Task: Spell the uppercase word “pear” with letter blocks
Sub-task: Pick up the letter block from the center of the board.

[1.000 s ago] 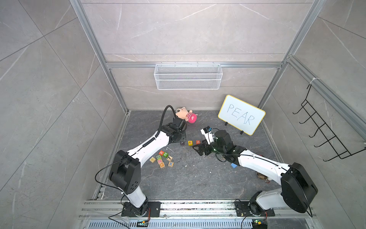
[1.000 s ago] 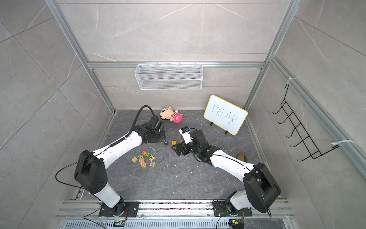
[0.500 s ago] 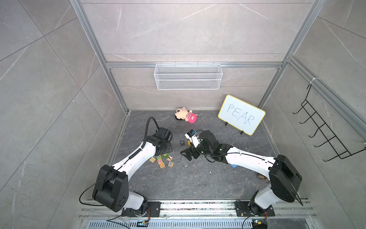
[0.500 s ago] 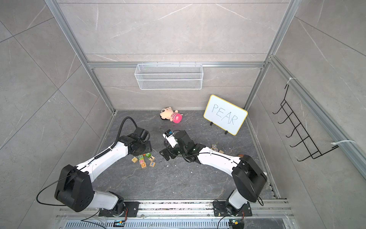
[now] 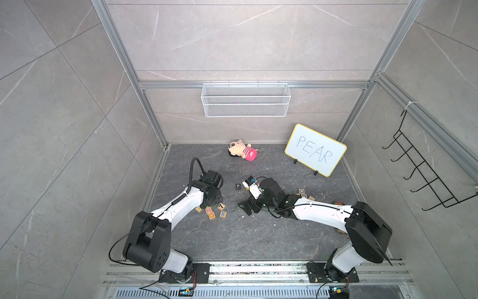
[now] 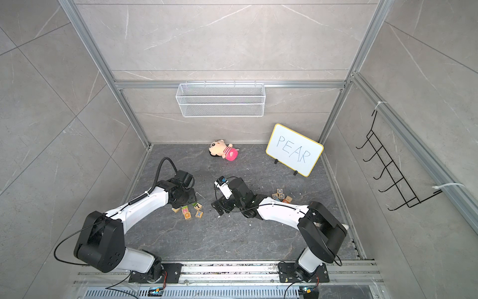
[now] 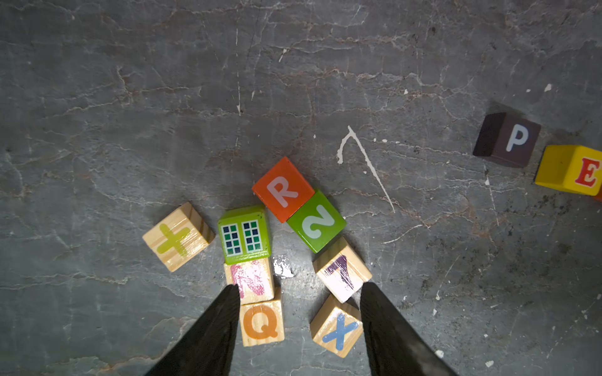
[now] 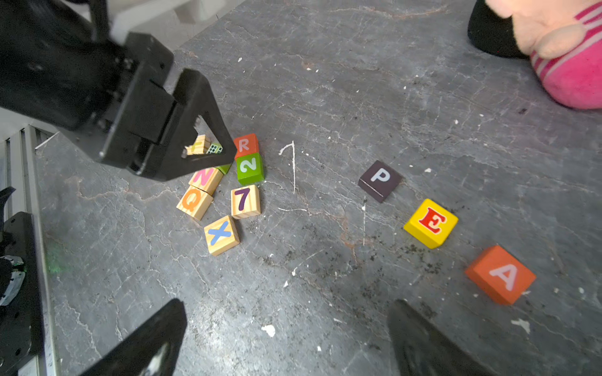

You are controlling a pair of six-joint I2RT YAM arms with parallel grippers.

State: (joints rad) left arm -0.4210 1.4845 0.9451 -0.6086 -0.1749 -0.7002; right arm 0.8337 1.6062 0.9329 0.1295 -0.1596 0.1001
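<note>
The left gripper hovers part-open and empty over plain-wood cubes. Just beyond them, the red-orange cube with white R touches a green cube marked 2. Well apart, the black P cube, yellow E cube and orange A cube lie in a spaced row. The right gripper gapes wide, holding nothing.

I count four painted letter blocks: one black P, one yellow E, one orange A, one red-orange R. Green blocks, two: a 2 block and a window block. Plain-wood blocks, five: plus, N, Q, 7, X. A second cluster of wooden blocks is too small on my feed for a sure count. One plush doll, one whiteboard, one wire basket.
</note>
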